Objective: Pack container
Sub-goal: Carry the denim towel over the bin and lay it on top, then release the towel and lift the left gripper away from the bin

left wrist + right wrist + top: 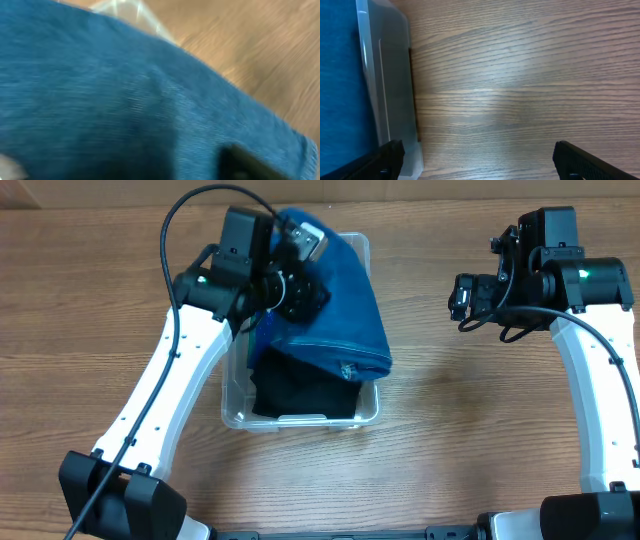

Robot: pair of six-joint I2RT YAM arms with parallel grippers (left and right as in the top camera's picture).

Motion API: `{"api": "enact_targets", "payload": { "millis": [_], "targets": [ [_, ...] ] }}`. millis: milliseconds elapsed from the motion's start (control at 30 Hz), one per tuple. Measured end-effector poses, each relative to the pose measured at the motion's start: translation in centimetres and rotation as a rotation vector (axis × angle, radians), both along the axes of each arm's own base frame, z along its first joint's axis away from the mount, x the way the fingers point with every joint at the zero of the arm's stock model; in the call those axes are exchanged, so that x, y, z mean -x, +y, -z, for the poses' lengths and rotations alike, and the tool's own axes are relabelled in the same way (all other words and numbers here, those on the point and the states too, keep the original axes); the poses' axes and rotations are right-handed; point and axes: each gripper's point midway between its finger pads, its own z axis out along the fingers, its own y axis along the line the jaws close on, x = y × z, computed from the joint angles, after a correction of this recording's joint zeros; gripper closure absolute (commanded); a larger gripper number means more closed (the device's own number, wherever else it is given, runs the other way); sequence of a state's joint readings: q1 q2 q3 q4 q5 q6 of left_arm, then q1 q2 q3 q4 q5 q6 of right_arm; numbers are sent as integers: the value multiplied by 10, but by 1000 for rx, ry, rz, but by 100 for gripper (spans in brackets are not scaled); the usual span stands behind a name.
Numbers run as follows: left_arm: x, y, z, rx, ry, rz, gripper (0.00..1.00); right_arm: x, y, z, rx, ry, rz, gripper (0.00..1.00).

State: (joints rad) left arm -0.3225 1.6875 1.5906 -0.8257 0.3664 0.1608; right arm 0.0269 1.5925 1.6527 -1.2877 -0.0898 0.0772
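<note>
The clear plastic container [232,402] stands left of centre on the wooden table. A folded black cloth [305,392] lies in its near end. A blue denim cloth [345,310] lies on top, bulging over the right rim. My left gripper [305,292] is raised above the blue cloth at the container's far left. In the blurred left wrist view the blue cloth [125,100] fills the picture and one finger shows far to the right, so the jaws [155,170] look open. My right gripper [462,298] is open and empty [480,160], right of the container [390,90].
Bare wood table [470,430] lies between the container and the right arm. The left arm's cable loops above the container's far left corner [200,205]. A corner of the container's rim [125,10] shows in the left wrist view.
</note>
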Motion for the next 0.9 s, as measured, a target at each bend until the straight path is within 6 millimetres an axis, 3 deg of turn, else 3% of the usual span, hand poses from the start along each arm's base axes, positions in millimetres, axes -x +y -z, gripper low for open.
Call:
{"api": "enact_targets", "payload": {
  "millis": [133, 333, 433, 500, 533, 567, 600, 667, 767, 833, 900],
  "targets": [
    [21, 37, 23, -61, 175, -97, 0, 1, 0, 0, 0, 3, 0, 0],
    [8, 73, 24, -64, 203, -255, 0, 0, 0, 0, 0, 0, 0, 0],
    [0, 72, 3, -49, 153, -263, 0, 0, 0, 0, 0, 0, 0, 0],
    [-11, 62, -33, -19, 63, -253, 0, -1, 0, 0, 0, -3, 1, 0],
    [-15, 57, -51, -3, 15, -243, 21, 0, 0, 0, 0, -2, 0, 0],
    [-19, 51, -67, 12, -32, -231, 67, -1, 0, 0, 0, -2, 1, 0],
    [-20, 43, -85, 26, -83, -209, 92, -1, 0, 0, 0, -2, 0, 0],
    [-19, 26, -115, 36, -186, -142, 96, -1, 0, 0, 0, -3, 0, 0],
    [-14, 17, -128, 25, -234, -118, 96, -1, 0, 0, 0, -3, 0, 0],
    [-14, 24, -118, -16, -208, -154, 96, -1, 0, 0, 0, -3, 0, 0],
    [-18, 34, -92, -76, -132, -204, 96, -1, 0, 0, 0, -4, 0, 0]
  ]
}}
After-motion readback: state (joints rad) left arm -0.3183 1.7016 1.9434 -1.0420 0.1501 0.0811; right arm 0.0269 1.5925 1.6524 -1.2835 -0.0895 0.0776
